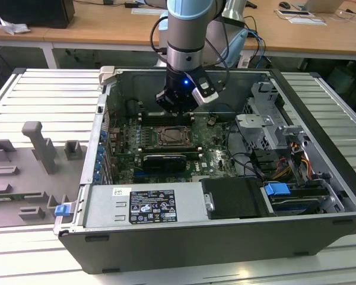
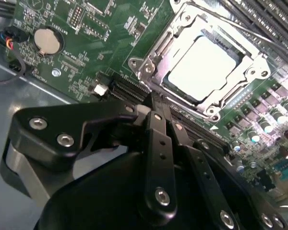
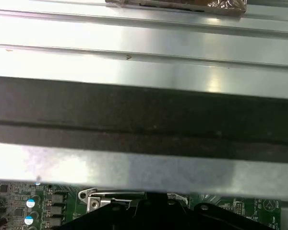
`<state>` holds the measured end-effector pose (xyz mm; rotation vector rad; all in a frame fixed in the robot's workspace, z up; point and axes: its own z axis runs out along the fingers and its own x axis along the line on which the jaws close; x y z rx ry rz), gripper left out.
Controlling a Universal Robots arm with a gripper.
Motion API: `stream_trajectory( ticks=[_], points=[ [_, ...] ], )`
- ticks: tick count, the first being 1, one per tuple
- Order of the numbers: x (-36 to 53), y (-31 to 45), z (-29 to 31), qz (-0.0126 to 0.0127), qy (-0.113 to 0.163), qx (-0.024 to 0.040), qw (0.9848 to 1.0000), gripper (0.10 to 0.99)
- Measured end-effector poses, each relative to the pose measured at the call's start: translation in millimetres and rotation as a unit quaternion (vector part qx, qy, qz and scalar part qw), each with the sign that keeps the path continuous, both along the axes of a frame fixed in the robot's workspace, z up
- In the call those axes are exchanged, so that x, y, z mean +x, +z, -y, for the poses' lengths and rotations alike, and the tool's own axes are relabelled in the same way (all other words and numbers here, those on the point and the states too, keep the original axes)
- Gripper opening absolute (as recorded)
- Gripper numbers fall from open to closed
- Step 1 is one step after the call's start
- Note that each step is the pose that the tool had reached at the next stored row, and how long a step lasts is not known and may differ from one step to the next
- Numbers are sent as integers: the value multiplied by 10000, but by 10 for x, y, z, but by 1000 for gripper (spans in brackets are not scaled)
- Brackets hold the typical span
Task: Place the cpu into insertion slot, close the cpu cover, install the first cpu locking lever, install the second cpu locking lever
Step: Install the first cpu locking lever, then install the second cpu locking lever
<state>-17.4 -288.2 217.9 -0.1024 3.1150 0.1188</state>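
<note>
black gripper [image 2: 156, 112] fingers pressed together and empty, pale square cpu [image 2: 201, 67] seated beneath silver cpu cover [image 2: 156, 57]

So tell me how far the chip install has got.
Done: the chip sits in the socket, with the cover frame down around it. In hand: the gripper is at the socket's edge, carrying nothing. I can't tell whether either locking lever is latched.
</note>
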Motion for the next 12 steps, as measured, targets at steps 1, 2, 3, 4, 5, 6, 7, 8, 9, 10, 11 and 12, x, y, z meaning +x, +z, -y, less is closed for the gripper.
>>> stream_trajectory(
  ticks=[1,2,3,4,5,6,7,8,9,10,11,12],
  points=[
    [0,0,2,0,0,0,10000,106],
    [0,0,4,0,0,0,10000,106],
    [0,0,6,0,0,0,10000,106],
    [0,0,7,0,0,-1,10000,106],
    [0,0,8,0,0,-1,10000,106],
    [0,0,9,0,0,-1,10000,106],
    [0,0,9,0,0,0,10000,106],
    [0,0,10,0,0,0,10000,106],
    [0,0,14,0,0,0,10000,106],
    [0,0,17,0,0,0,10000,106],
    [0,0,18,0,0,0,10000,106],
    [0,0,19,0,0,0,10000,106]
  ],
)
